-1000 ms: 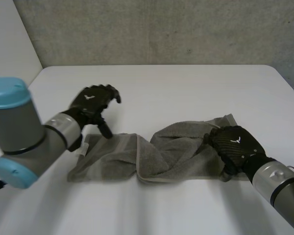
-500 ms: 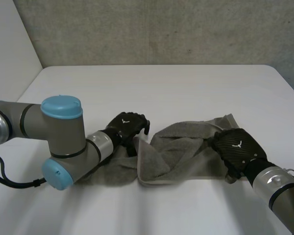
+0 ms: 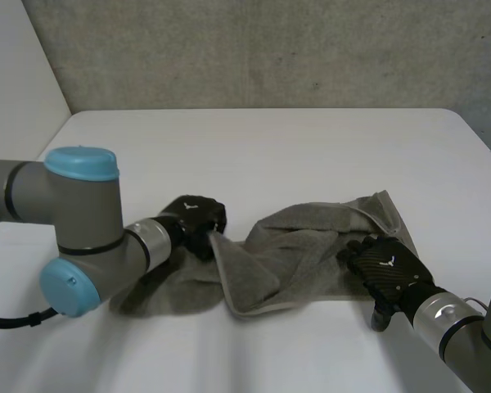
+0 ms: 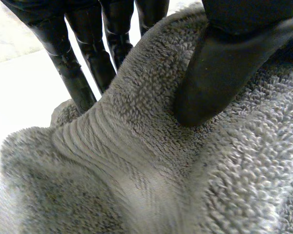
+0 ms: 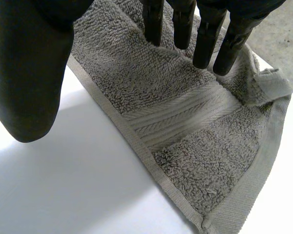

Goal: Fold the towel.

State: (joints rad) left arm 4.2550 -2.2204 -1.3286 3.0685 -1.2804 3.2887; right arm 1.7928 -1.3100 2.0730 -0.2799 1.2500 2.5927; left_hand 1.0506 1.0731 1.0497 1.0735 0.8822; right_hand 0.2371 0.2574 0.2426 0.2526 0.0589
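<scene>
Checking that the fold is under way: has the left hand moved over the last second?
Yes. The left hand went rightward, away from the table's left edge and toward the right hand, pinching the towel.

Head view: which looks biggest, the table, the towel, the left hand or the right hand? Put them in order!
1. table
2. towel
3. right hand and left hand: they look about alike, and the right one sits nearer the camera, so I won't rank them.

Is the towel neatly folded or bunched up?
Bunched: the towel lies crumpled in ridges on the table, the left hand pinching a raised fold, the right hand resting open at its other end.
</scene>
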